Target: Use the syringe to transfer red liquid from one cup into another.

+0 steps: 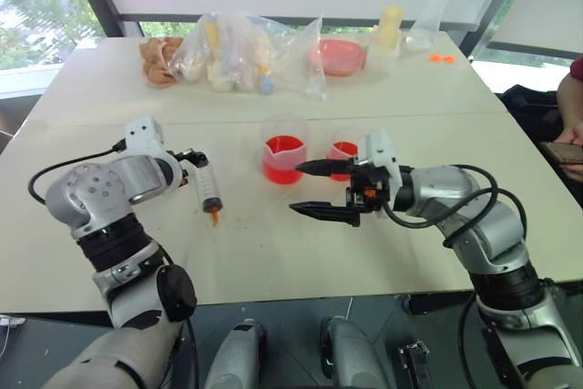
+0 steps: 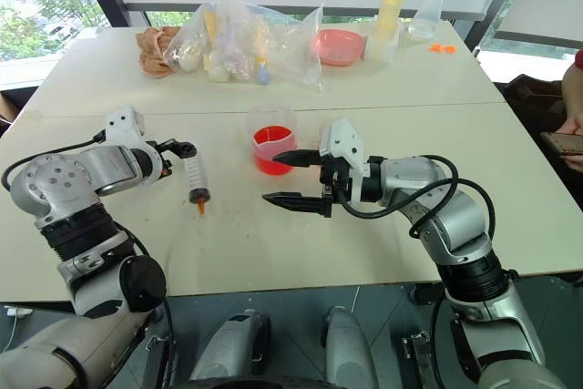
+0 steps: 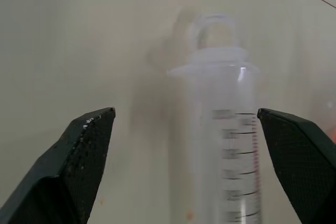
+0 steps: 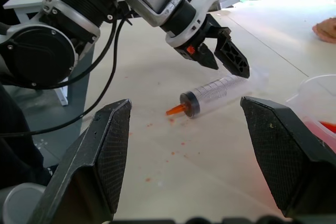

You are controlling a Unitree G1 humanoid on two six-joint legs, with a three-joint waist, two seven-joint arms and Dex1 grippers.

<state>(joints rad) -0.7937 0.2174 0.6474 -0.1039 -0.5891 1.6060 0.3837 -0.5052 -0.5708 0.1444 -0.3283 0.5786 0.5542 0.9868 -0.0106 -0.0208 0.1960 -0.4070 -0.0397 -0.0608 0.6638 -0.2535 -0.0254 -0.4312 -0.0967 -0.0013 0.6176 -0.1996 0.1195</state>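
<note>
The syringe (image 1: 209, 190) lies on the table, orange tip toward the front edge, barrel clear with a black seal near the tip. My left gripper (image 1: 194, 158) is open, one finger on each side of the syringe's plunger end (image 3: 226, 145). The wider cup (image 1: 283, 157) stands mid-table with red liquid (image 1: 283, 166) in its bottom. Right of it the smaller cup (image 1: 343, 154) also holds red liquid and is partly hidden behind my right gripper (image 1: 296, 189). That gripper is open and empty, pointing left, just in front of the two cups.
At the back are a clear plastic bag (image 1: 241, 52) of items, a pink dish (image 1: 339, 56), a yellow bottle (image 1: 390, 26), a clear flask (image 1: 426, 29) and a tan object (image 1: 159, 59). A person's arm (image 1: 569, 102) is at the right edge. Small red droplets (image 4: 173, 153) spot the table near the syringe.
</note>
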